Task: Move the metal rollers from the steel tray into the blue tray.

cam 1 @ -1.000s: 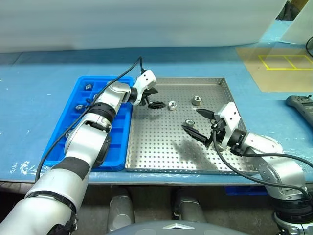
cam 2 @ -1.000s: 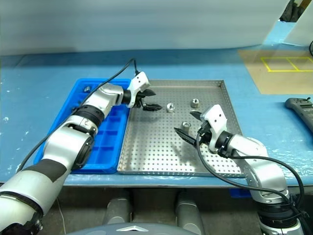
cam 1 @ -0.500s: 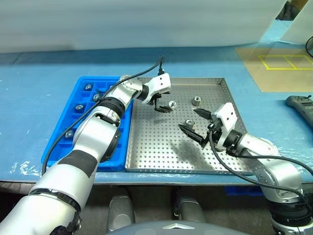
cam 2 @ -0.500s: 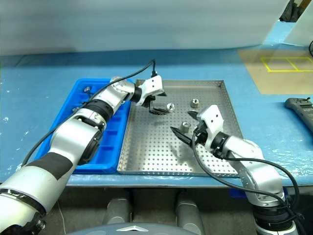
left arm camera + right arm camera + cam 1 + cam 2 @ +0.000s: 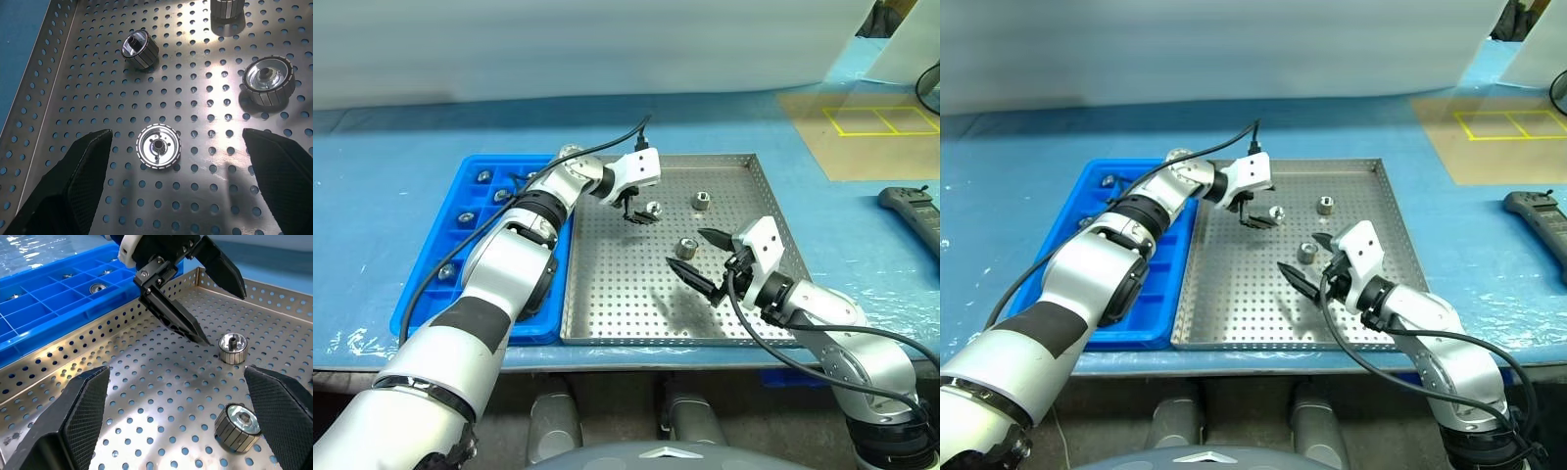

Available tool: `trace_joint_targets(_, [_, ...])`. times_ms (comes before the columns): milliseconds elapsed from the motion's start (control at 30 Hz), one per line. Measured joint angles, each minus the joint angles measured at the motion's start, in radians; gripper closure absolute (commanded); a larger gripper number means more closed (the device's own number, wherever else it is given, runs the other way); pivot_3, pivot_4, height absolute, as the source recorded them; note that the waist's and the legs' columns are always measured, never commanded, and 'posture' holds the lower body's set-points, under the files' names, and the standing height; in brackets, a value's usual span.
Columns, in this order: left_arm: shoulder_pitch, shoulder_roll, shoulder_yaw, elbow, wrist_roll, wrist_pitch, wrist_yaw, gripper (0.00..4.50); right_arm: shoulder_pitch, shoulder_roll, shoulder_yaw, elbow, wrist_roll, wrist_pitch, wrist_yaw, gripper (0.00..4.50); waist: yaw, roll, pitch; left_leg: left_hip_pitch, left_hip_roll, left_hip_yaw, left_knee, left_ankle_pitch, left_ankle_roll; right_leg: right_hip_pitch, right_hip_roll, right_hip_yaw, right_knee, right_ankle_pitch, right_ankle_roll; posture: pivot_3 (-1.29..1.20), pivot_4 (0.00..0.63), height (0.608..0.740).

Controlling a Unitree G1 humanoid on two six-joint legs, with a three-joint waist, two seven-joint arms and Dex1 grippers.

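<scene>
The steel tray (image 5: 617,294) holds three metal rollers in the eye views: one at the far left (image 5: 653,208), one at the far middle (image 5: 701,201), and one nearer (image 5: 686,247). My left gripper (image 5: 638,214) hangs open just above the far-left roller (image 5: 158,147), which lies between its fingers (image 5: 83,166). My right gripper (image 5: 684,250) is open and empty, low over the tray with the nearer roller (image 5: 237,426) just ahead of it. The blue tray (image 5: 416,313) lies left of the steel tray and has several rollers (image 5: 465,215) in its compartments.
Both trays rest on a blue-covered table. A black handheld device (image 5: 911,206) lies at the right edge. A brown board with yellow taped squares (image 5: 871,122) sits at the far right. A black cable (image 5: 597,147) arcs over my left forearm.
My left gripper has swung right from the blue tray's edge out over the steel tray, rolled its wrist and stopped above the far-left roller. The right gripper has barely moved.
</scene>
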Motion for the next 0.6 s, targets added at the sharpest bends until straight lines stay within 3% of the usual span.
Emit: trace_joint_targets(600, [0.006,0.007,0.004,0.003,0.002,0.009,-0.016,0.02,0.068,-0.001,-0.004,-0.103,0.106,0.092,-0.063,0.0,0.0,0.0,0.0,0.0,0.0,0.0,0.0,-0.001,0.001,0.0,0.0,0.0,-0.001,0.0,0.0,-0.34,0.15,0.74])
